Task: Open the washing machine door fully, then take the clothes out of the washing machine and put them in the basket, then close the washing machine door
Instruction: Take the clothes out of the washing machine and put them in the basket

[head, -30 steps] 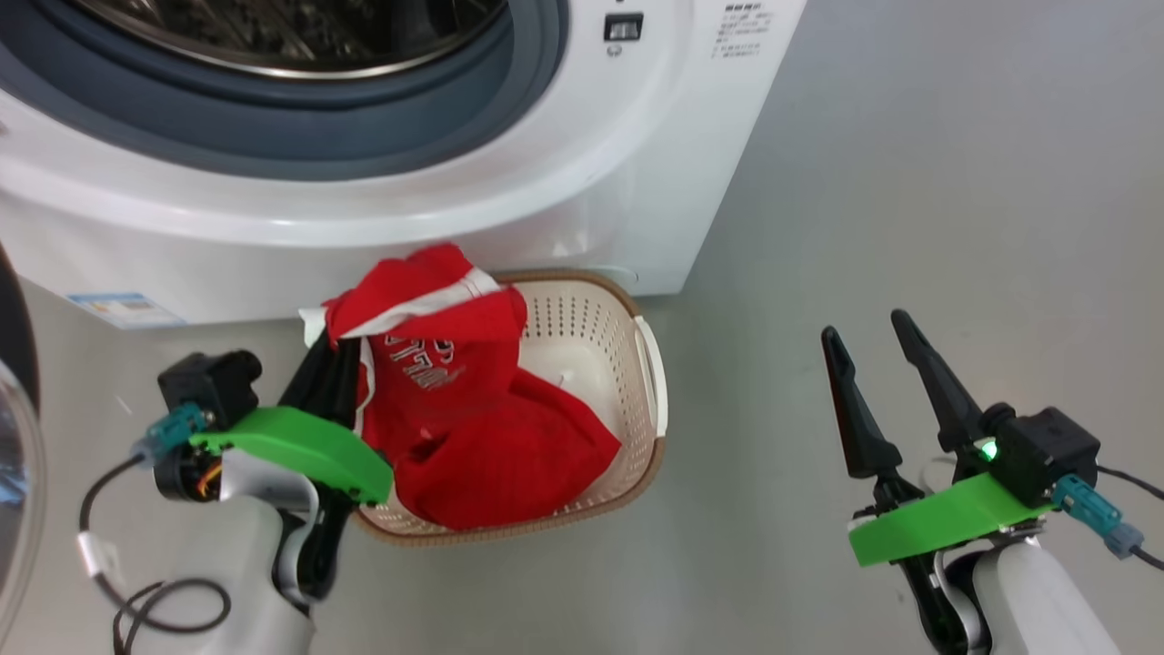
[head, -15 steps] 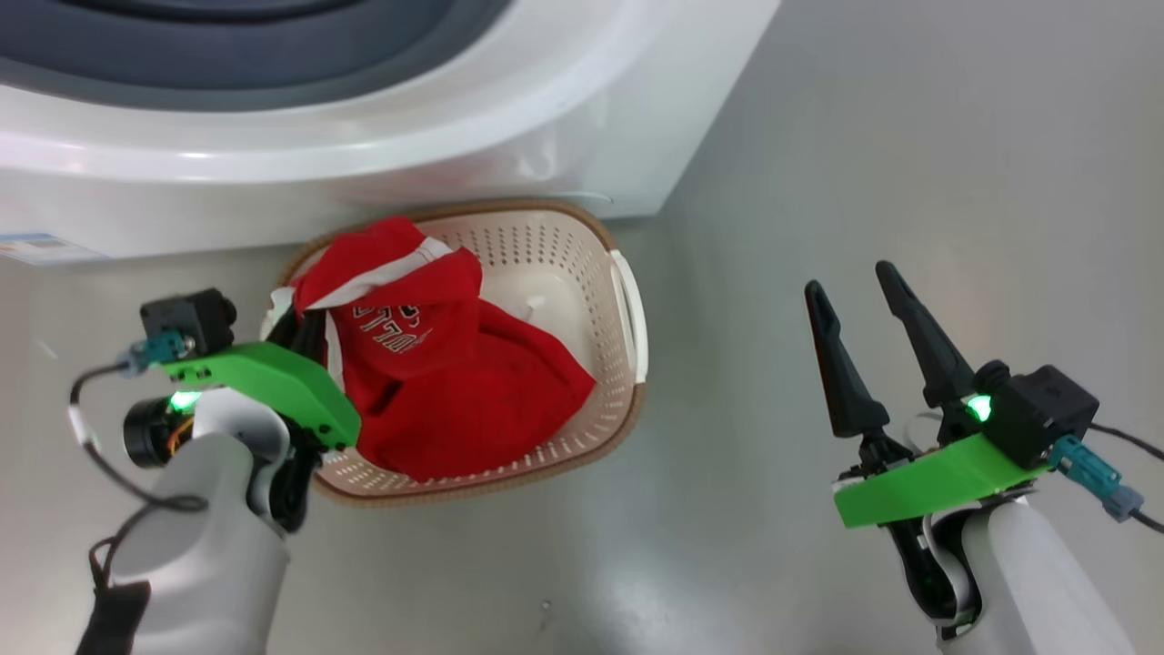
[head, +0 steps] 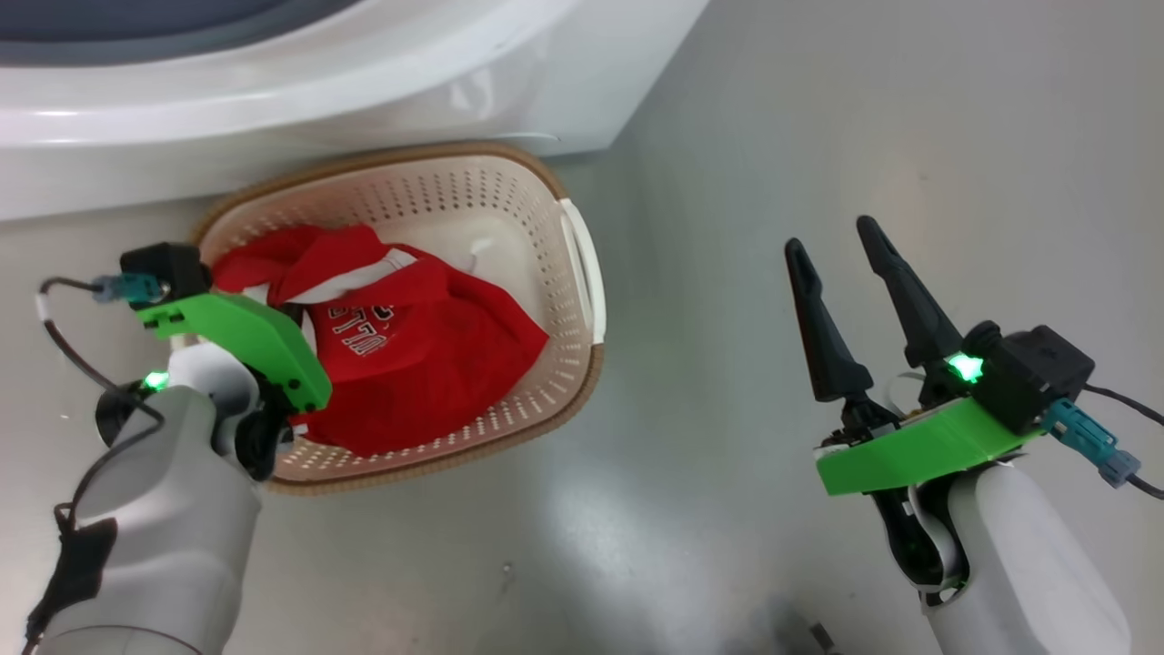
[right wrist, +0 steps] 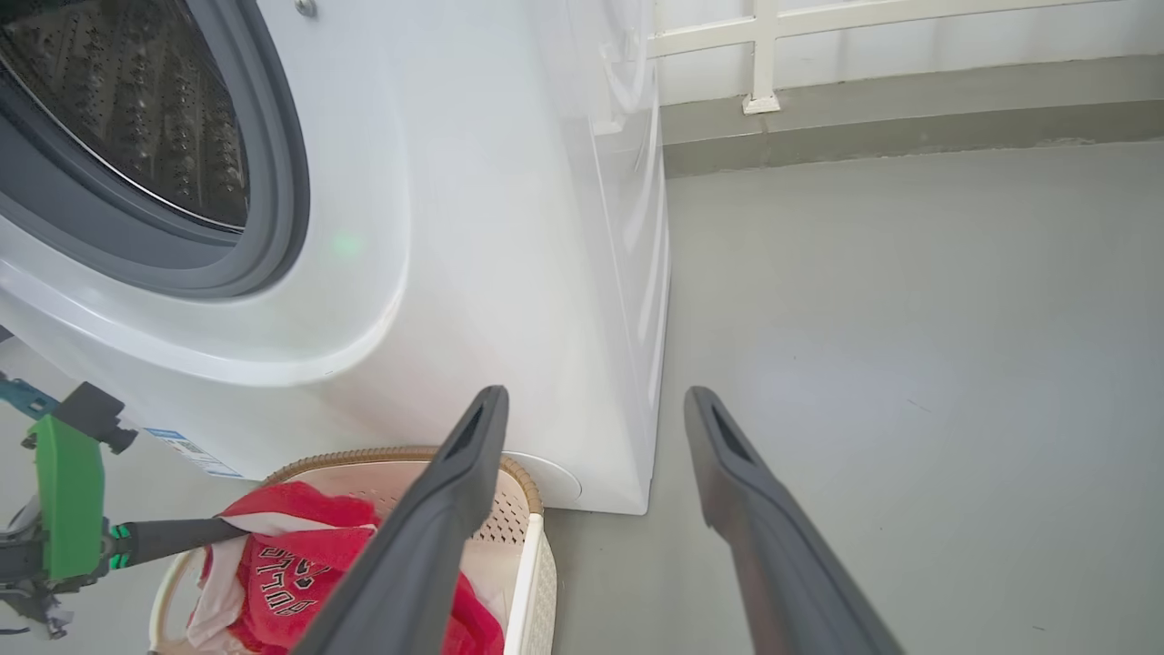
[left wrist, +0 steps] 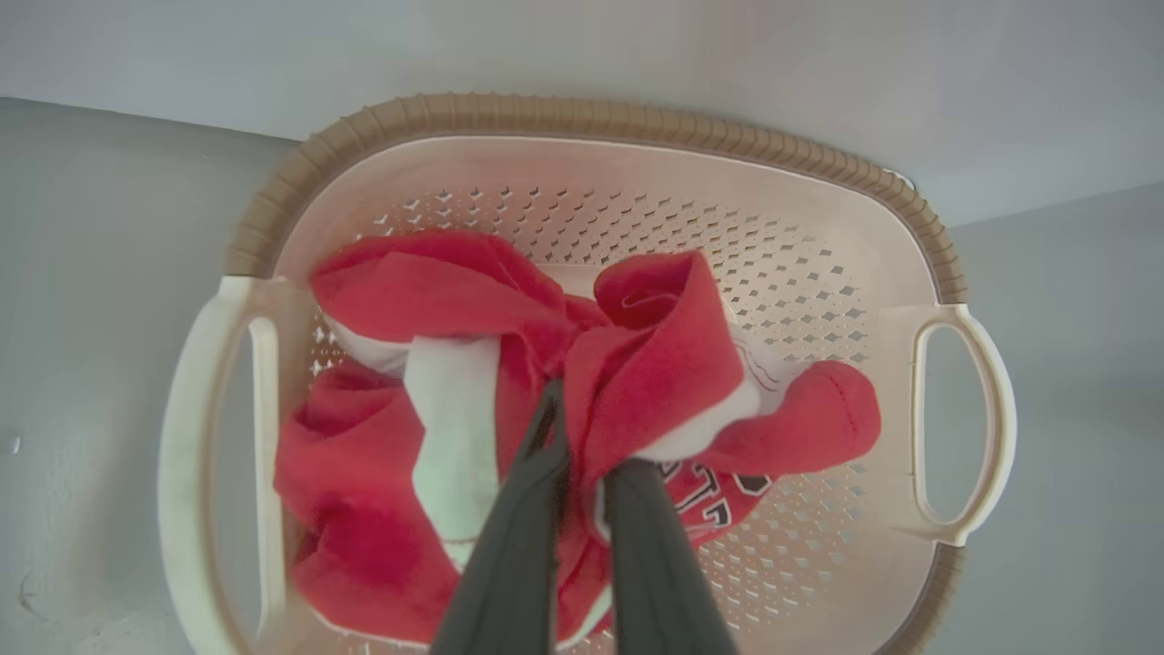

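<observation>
Beside the washing machine (head: 273,118): left gripper (left wrist: 582,437) gripping clothes (head: 427,346) in the basket (head: 364,164).
Head view: the basket is sitting on the floor (head: 818,118) just in front of the machine, with the clothes lying inside; the right gripper (head: 829,235) is hovering well to its right, jaws spread and empty. Left wrist view: the left jaws are clenching a fold of the red clothes. Right wrist view: the drum (right wrist: 136,109) is showing at far left.
</observation>
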Controlling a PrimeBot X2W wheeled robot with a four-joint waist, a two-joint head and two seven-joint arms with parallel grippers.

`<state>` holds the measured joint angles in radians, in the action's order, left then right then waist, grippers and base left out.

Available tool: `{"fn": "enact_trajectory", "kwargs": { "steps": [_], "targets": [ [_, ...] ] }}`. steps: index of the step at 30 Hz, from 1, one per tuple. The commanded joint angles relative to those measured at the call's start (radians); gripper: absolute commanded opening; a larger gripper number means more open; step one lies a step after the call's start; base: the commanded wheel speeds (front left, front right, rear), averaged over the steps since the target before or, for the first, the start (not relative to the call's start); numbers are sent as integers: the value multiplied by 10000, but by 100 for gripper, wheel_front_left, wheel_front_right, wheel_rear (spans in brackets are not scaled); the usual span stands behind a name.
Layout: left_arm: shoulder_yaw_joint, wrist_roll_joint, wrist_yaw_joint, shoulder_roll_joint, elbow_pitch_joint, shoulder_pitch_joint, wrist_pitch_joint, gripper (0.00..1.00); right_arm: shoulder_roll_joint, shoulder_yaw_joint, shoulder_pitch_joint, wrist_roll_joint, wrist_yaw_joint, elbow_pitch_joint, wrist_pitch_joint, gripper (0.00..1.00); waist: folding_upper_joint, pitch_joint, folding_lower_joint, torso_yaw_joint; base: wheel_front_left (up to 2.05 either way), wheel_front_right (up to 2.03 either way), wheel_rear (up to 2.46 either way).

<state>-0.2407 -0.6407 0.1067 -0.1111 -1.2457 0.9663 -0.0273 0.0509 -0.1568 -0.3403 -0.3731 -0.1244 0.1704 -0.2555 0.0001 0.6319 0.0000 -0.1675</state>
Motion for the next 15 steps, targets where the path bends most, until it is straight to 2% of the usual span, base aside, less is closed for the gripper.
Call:
{"fn": "enact_trajectory", "kwargs": {
  "steps": [1,7,15],
  "targets": [
    [248,-133,-36,-337,-11,54,-144,0,-7,-304,-32,-151,-63,-243,-63,100,-1,314,0,-271,0,0,0],
    [333,-370,-145,-383,-302,51,-975,0,-7,-359,-154,-288,-63,-207,-63,100,-1,421,0,-490,0,0,0],
    [250,-403,-154,-495,-390,-39,-1148,0,-7,-323,-188,-366,-63,-196,-63,100,-1,394,0,-570,0,0,0]
  ]
}}
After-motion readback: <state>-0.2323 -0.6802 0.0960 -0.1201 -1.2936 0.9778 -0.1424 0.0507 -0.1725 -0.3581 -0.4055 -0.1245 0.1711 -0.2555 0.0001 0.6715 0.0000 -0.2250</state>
